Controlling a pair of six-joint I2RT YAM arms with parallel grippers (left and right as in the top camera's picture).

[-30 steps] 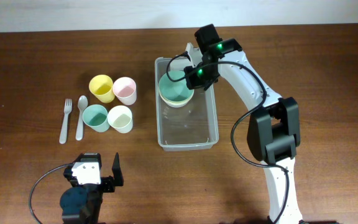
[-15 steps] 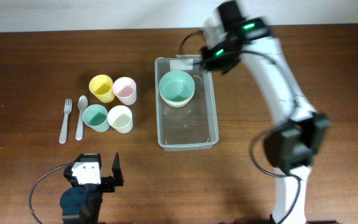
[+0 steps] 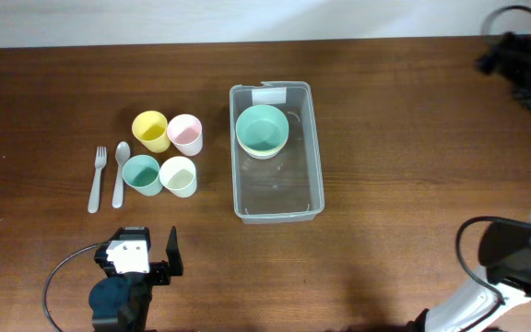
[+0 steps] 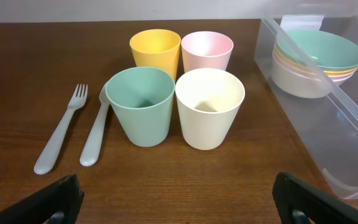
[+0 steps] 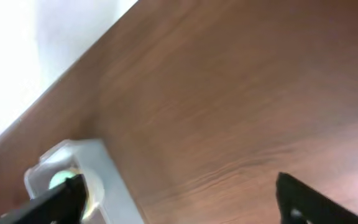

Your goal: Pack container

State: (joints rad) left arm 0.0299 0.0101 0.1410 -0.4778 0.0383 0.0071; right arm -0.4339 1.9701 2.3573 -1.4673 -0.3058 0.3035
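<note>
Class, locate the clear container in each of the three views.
Overhead: container at centre, long side running top to bottom.
Left wrist: container along the right edge, partly cut off.
Right wrist: container corner only, bottom left, blurred.
Shared landmark: the green bowl inside it, just a faint green speck in the right wrist view.

Nothing legible anywhere: the white label (image 3: 270, 87) at the twelve-o'clock rim of the container (image 3: 319, 166) (its short side) appears blank.

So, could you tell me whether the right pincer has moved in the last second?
Yes. The right pincer swung from over the container's far end off to the right, well clear of it.
</note>
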